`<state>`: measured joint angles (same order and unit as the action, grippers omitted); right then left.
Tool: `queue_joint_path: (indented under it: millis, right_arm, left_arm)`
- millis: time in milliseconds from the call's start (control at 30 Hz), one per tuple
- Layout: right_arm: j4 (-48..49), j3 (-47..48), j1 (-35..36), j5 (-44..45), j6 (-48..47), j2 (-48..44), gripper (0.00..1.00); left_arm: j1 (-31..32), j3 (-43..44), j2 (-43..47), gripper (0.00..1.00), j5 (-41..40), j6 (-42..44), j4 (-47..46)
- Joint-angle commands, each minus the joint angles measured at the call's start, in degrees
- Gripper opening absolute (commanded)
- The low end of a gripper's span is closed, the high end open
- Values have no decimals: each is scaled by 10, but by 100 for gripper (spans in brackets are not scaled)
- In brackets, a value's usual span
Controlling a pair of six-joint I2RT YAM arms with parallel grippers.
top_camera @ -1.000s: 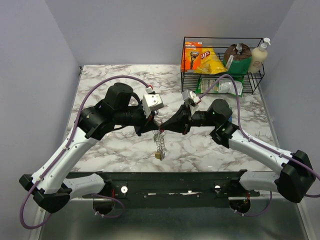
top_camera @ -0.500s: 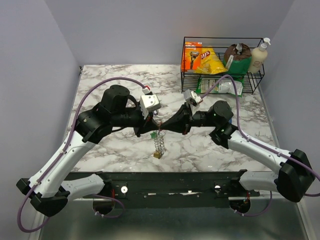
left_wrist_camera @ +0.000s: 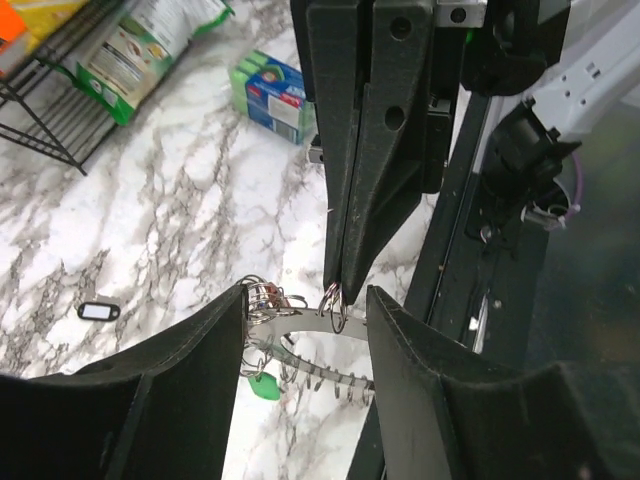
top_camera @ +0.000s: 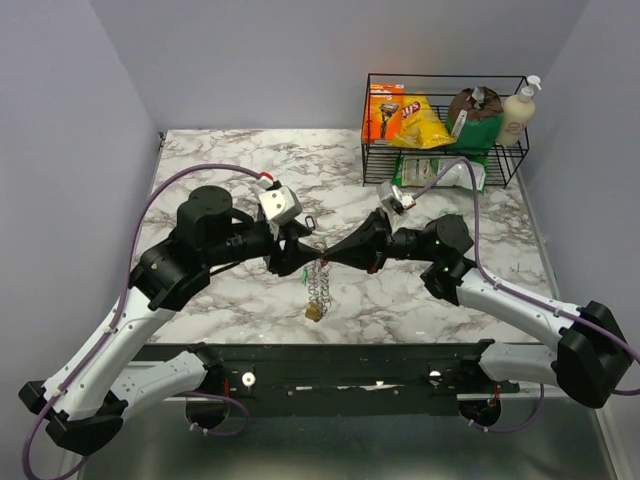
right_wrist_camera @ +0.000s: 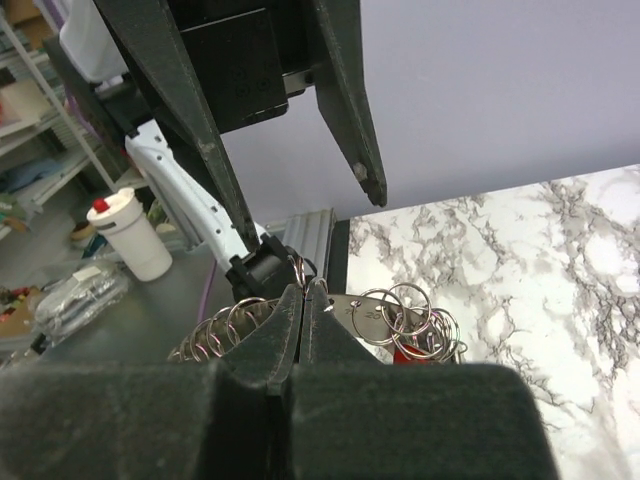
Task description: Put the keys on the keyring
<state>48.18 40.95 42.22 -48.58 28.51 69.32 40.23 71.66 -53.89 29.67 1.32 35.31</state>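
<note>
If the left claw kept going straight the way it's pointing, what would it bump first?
Probably the keyring, which hangs right at the mouth of the open left gripper. Just beyond it are the shut tips of the right gripper, pinching that ring. Depth is hard to judge here.

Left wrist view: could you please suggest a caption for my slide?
Shut right tool pinches the coiled silvery wire keyring between the left tool's spread black fingers.
</note>
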Motion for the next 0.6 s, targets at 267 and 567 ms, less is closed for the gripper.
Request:
queue_joint_path:
  millis: [267,567]
  right_arm:
    - [118,-61,2,167,87,-73,1]
    - [186,-92,3,199,133,-85,1]
  left_arm:
    - [-9,-113,91,72,-21,-90,-214]
    - [-12,-136,81,66,44,-106,-266]
